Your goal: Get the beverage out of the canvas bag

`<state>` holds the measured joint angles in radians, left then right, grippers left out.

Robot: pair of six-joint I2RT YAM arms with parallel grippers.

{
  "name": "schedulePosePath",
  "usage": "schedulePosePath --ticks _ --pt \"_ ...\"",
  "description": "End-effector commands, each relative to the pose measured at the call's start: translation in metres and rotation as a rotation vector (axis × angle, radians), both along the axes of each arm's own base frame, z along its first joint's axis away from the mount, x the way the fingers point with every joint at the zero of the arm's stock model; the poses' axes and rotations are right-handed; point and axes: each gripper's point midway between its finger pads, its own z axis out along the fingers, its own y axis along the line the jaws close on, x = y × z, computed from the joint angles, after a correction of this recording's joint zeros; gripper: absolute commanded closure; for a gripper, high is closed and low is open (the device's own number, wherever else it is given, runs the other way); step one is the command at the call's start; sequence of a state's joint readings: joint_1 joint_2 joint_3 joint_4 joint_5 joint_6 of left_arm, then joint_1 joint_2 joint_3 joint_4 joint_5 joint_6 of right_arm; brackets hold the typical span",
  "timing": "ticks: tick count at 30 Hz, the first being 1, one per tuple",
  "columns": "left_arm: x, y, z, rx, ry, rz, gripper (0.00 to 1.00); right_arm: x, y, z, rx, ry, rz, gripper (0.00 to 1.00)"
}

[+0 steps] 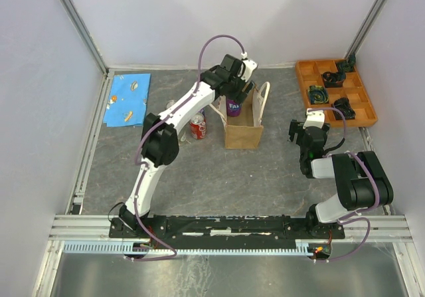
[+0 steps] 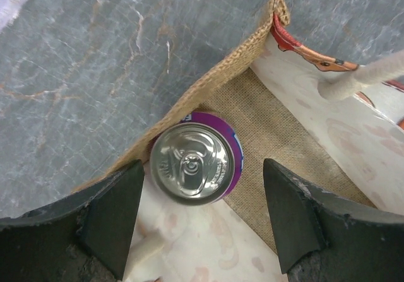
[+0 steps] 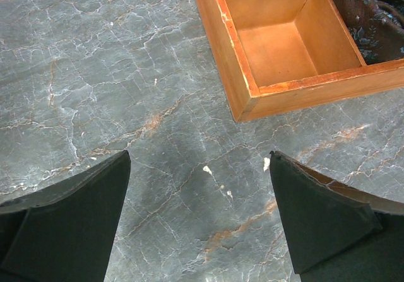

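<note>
The canvas bag [image 1: 244, 125] stands upright mid-table, tan with cream loop handles [image 2: 363, 80]. A purple beverage can [image 2: 192, 162] with a silver top stands inside it, tucked into the far left corner against the burlap wall [image 2: 218, 74]. In the top view the can [image 1: 233, 105] shows just above the bag's rim. My left gripper [image 2: 202, 163] hovers over the bag's mouth, open, one finger on each side of the can and a gap to both. My right gripper [image 1: 307, 136] is open over bare table to the right of the bag, holding nothing.
A red can [image 1: 198, 125] stands on the table just left of the bag. A blue patterned cloth [image 1: 128, 99] lies at the back left. An orange compartment tray [image 1: 335, 91] holding dark objects sits at the back right, its corner [image 3: 243, 99] close ahead of my right gripper [image 3: 199, 159].
</note>
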<state>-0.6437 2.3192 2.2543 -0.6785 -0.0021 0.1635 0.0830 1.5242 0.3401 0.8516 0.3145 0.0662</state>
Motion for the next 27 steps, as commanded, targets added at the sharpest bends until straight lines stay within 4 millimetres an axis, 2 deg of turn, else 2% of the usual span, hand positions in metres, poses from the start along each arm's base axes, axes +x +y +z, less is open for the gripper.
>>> schedulePosePath --ticks 1,7,14,22,27 --pt "0.001 -0.003 -0.024 0.046 0.018 0.004 0.17 0.009 -0.001 0.018 0.010 -0.063 -0.011 0.01" --pt "-0.002 -0.007 -0.037 0.090 0.017 -0.001 0.18 0.009 -0.001 0.018 0.010 -0.064 -0.009 0.01" --pt "-0.007 -0.012 -0.044 0.118 0.015 -0.013 0.20 0.009 -0.001 0.018 0.009 -0.064 -0.010 0.01" --pt "-0.006 -0.010 -0.066 0.155 0.034 -0.001 0.23 0.009 -0.001 0.018 0.010 -0.063 -0.010 0.01" --pt "-0.003 -0.007 -0.075 0.178 0.034 0.014 0.32 0.009 -0.001 0.018 0.010 -0.063 -0.010 0.01"
